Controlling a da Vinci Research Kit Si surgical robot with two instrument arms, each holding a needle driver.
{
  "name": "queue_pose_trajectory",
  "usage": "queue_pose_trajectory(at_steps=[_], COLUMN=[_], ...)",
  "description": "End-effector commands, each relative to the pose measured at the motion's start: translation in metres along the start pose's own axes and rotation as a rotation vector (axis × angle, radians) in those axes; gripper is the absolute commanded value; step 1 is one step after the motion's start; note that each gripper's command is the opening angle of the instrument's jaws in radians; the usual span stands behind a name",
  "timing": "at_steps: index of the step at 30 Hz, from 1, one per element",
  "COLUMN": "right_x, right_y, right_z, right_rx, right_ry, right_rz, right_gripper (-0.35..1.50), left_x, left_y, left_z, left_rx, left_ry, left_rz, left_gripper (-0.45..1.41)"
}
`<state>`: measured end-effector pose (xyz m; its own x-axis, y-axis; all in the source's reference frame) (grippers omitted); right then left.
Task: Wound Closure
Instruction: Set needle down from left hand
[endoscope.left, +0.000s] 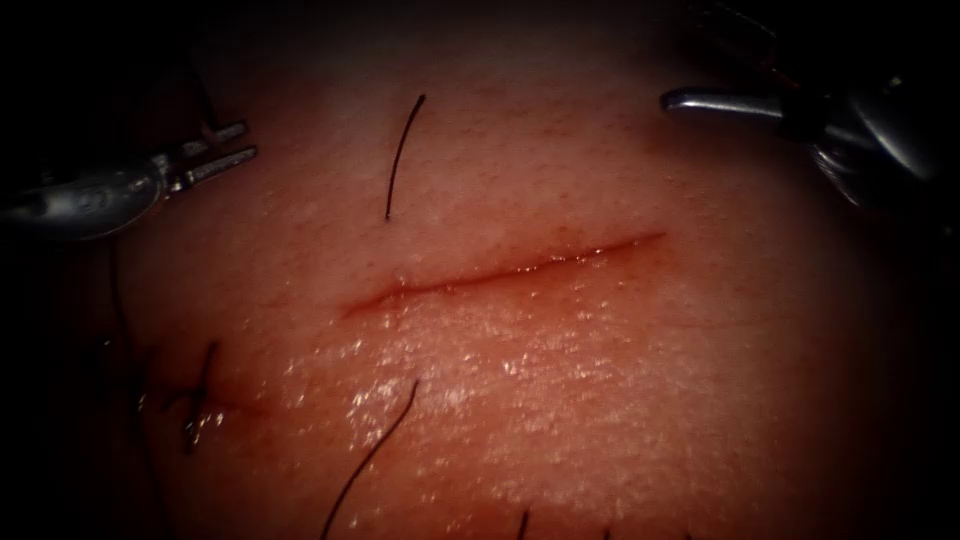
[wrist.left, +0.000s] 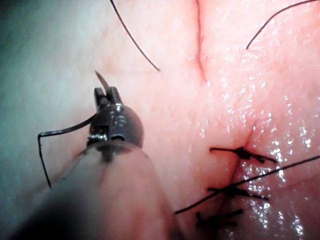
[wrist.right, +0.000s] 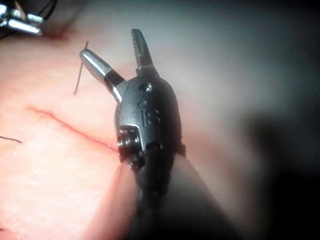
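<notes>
1. Well off toward the tissue's left edge, the left arm's slim steel needle driver (endoscope.left: 240, 142) hung above the surface. In its wrist view its jaws (wrist.left: 107, 92) looked closed on the thin curved steel needle (wrist.left: 101, 79). Only the sharp tip stood clear beyond them, out of the tissue.
2. Black suture thread (wrist.left: 42, 150) trailed in a loop from behind that tool.
3. The right arm's steel needle driver (endoscope.left: 680, 100) waited near the tissue's upper right corner, jaws (wrist.right: 112, 45) spread wide and holding nothing.
4. The long red-lined cut (endoscope.left: 500, 270) in the pale pink pork tissue (endoscope.left: 620, 400) lay unstitched between them. Dark finished stitches (endoscope.left: 195, 395) sat by the lower left edge.
5. To my eye, so short a grip near the point gave little curve to work with; a hold further back would suit better.
6. Loose black cut ends of thread (endoscope.left: 403, 155) lay near the cut and were best kept clear.
</notes>
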<state>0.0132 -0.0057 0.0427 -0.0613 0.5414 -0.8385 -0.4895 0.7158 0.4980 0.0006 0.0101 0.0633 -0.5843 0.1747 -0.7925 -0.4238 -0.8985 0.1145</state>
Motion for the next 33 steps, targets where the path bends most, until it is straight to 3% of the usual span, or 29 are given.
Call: queue_pose_trajectory(at_steps=[1, 9, 13, 16, 17, 20, 23, 25, 30, 33], right_x=[-0.0009, -0.0030, -0.0036, -0.0042, -0.0043, -0.0048, -0.0052, -0.0057, -0.0064, -0.0068], right_y=[0.0000, -0.0017, -0.0019, -0.0019, -0.0019, -0.0018, -0.0019, -0.0022, -0.0027, -0.0030], right_z=[-0.0001, 0.0000, 0.0009, 0.0015, 0.0015, 0.0016, 0.0015, 0.0014, 0.0014, 0.0013], right_rx=[-0.012, -0.024, 0.015, 0.009, 0.008, 0.007, 0.011, 0.015, 0.020, 0.023], right_ry=[-0.012, -0.071, -0.059, -0.053, -0.053, -0.051, -0.058, -0.063, -0.070, -0.070], right_rz=[-0.008, -0.052, -0.058, -0.063, -0.070, -0.075, -0.080, -0.087, -0.091, -0.089], right_gripper=[1.28, 1.18, 1.10, 1.08, 1.08, 1.08, 1.08, 1.08, 1.08, 1.08], left_x=[-0.0002, -0.0018, -0.0025, -0.0028, -0.0028, -0.0029, -0.0027, -0.0022, -0.0016, -0.0015], left_y=[-0.0004, -0.0004, -0.0005, -0.0004, -0.0003, -0.0001, 0.0000, 0.0000, -0.0008, -0.0013], left_z=[0.0019, 0.0075, 0.0093, 0.0105, 0.0108, 0.0109, 0.0105, 0.0097, 0.0074, 0.0043], left_rx=[-0.006, -0.056, -0.138, -0.137, -0.133, -0.127, -0.127, -0.133, -0.132, -0.075], left_ry=[-0.002, -0.048, -0.110, -0.125, -0.126, -0.127, -0.129, -0.132, -0.112, -0.048], left_rz=[0.002, -0.025, -0.053, -0.072, -0.083, -0.111, -0.142, -0.168, -0.188, -0.142], left_gripper=[-0.45, -0.45, -0.45, -0.42, -0.15, 0.24, 0.93, 1.18, 1.23, 0.91])
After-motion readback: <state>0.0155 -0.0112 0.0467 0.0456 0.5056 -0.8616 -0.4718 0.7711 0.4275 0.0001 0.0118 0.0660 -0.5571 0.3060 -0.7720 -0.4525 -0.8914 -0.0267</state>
